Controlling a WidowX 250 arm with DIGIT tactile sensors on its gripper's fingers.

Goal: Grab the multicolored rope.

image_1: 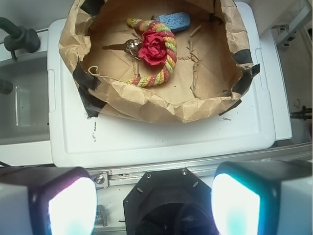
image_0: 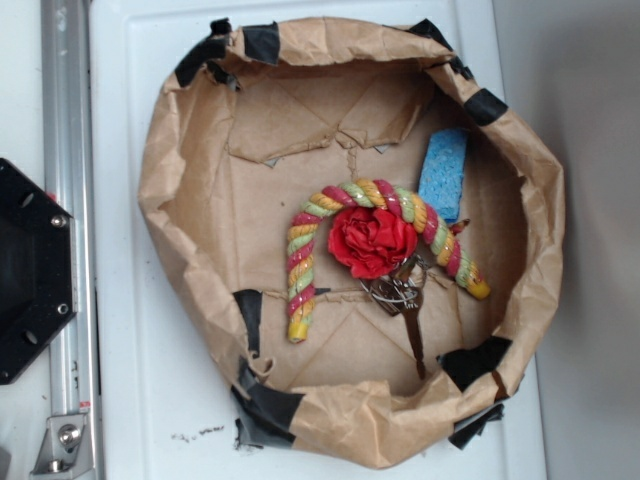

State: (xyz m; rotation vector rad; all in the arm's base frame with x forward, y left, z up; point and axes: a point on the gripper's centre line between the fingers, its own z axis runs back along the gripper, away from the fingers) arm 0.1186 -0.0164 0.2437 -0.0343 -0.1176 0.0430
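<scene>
Bag (image_0: pixel 180 170) holds one multicolored rope (image_0: pixel 300 265), one flower (image_0: pixel 372 240), one sponge (image_0: pixel 442 172).

rope (image_0: pixel 345 195) — around flower (image_0: pixel 372 241) — in bag (image_0: pixel 190 150)

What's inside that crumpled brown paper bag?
Inside the paper bag: a multicolored rope bent in an arch, a red fabric flower under the arch, a blue sponge, and its brown stem with silver wire partly hidden beneath the flower.

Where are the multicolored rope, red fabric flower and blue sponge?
multicolored rope (image_0: pixel 301 262): exterior view, left leg of the arch.
red fabric flower (image_0: pixel 371 241): exterior view, middle of the petals.
blue sponge (image_0: pixel 443 172): exterior view, middle of its face.
</scene>
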